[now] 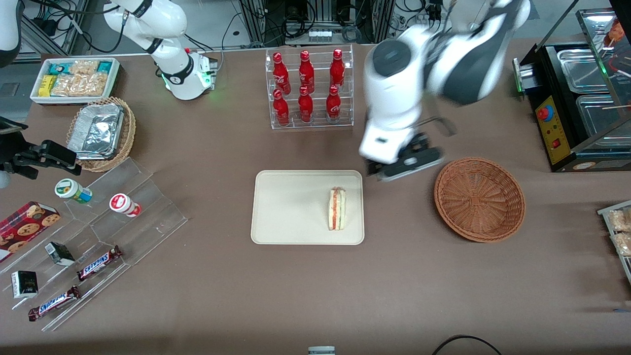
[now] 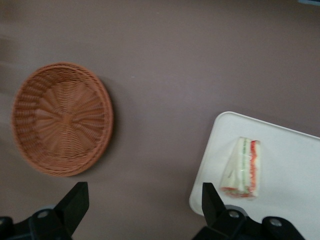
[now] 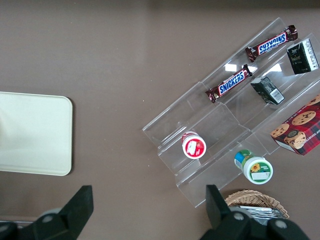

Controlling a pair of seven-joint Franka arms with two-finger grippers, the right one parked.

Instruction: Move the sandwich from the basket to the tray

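The sandwich (image 1: 337, 208) (image 2: 243, 167) lies on the cream tray (image 1: 281, 212) (image 2: 295, 150) (image 3: 35, 132), near the tray's end that faces the basket. Its red and green filling edge points up. The reddish-brown wicker basket (image 1: 479, 198) (image 2: 62, 118) stands empty beside the tray, toward the working arm's end of the table. My gripper (image 1: 403, 166) (image 2: 143, 200) hangs open above bare table between tray and basket, a little farther from the front camera than both. Nothing is between its fingers (image 2: 75, 197).
A clear rack of red cola bottles (image 1: 309, 88) stands farther from the front camera than the tray. A black machine (image 1: 577, 98) sits at the working arm's end. A clear stepped stand with snacks (image 1: 98, 231), a tan foil-tray basket (image 1: 101, 133) and a white bin (image 1: 74, 79) lie toward the parked arm's end.
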